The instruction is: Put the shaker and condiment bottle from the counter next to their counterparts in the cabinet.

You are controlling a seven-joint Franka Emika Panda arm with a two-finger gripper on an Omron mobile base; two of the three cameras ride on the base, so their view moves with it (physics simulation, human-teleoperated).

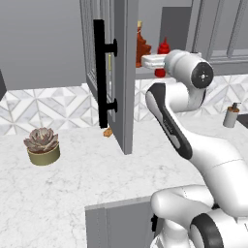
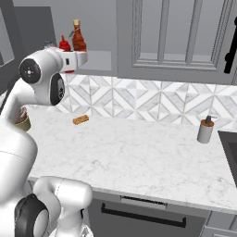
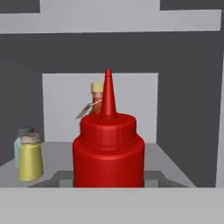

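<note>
standing beside condiment bottle [image 3: 108, 151]: shaker [image 3: 30, 156]; leaf-shaped bottle [image 3: 97, 97] behind

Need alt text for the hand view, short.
A bright red squeeze bottle with a pointed nozzle fills the centre, seen close up at a grey cabinet shelf. At left stands a small yellow-olive shaker jar; behind the nozzle, a dark orange-red bottle's yellowish cap shows.
</note>
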